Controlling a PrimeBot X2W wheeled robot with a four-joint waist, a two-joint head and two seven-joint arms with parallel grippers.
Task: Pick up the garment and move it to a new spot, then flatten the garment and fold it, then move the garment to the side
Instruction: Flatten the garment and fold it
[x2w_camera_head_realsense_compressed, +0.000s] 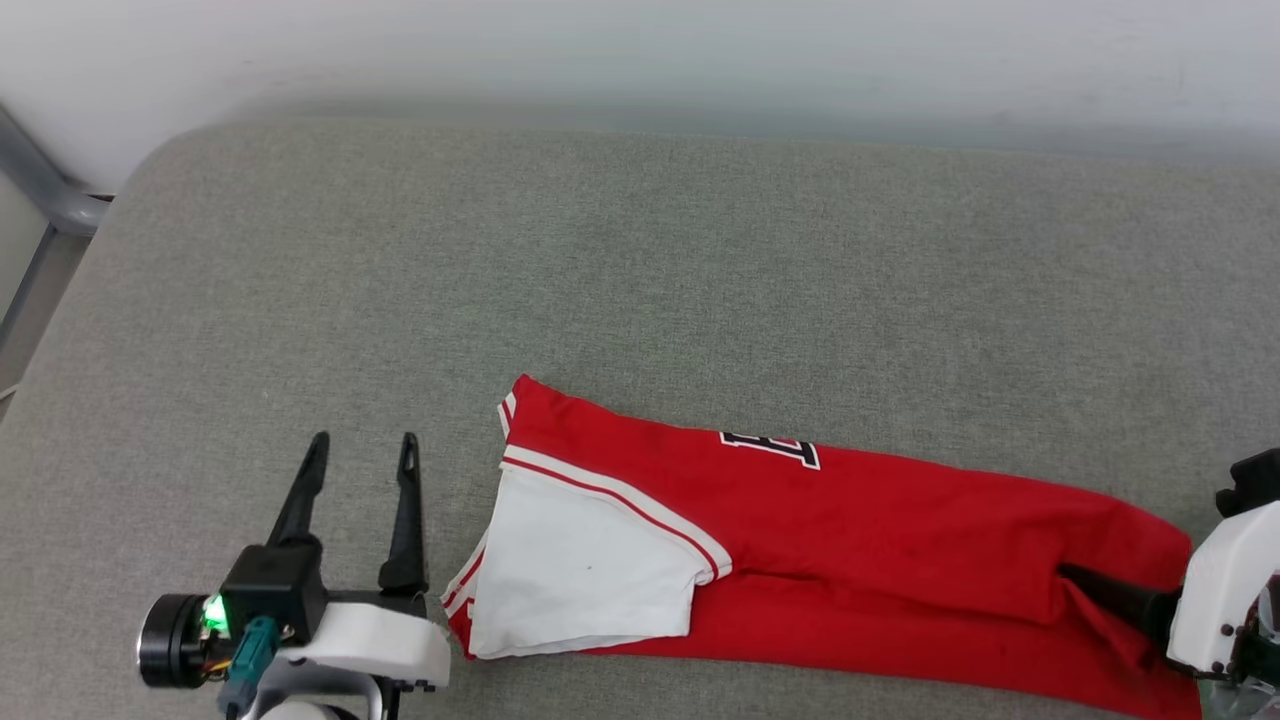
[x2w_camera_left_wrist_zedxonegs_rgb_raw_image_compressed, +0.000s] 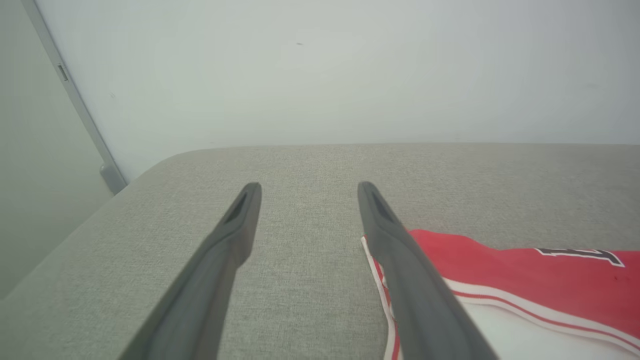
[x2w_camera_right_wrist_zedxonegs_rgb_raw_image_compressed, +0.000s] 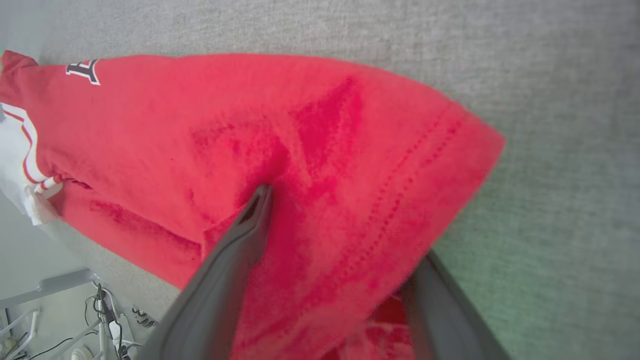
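Straddling the hem (x2w_camera_right_wrist_zedxonegs_rgb_raw_image_compressed: 425, 165) of the garment (x2w_camera_head_realsense_compressed: 850, 520), a long folded strip on the grey cushion (x2w_camera_head_realsense_compressed: 640, 260), had the right gripper (x2w_camera_right_wrist_zedxonegs_rgb_raw_image_compressed: 322, 200) spread wide, cloth between its fingers (x2w_camera_right_wrist_zedxonegs_rgb_raw_image_compressed: 235, 250), nothing pinched. Had the left gripper (x2w_camera_head_realsense_compressed: 364, 445) equally spread and empty, just beside the white sleeve (x2w_camera_head_realsense_compressed: 580, 570). Judged it best to pinch both layers squarely and lift before carrying across. Learned of the raised, bunched hem from the right wrist view; saw merely one dark finger from the head view.
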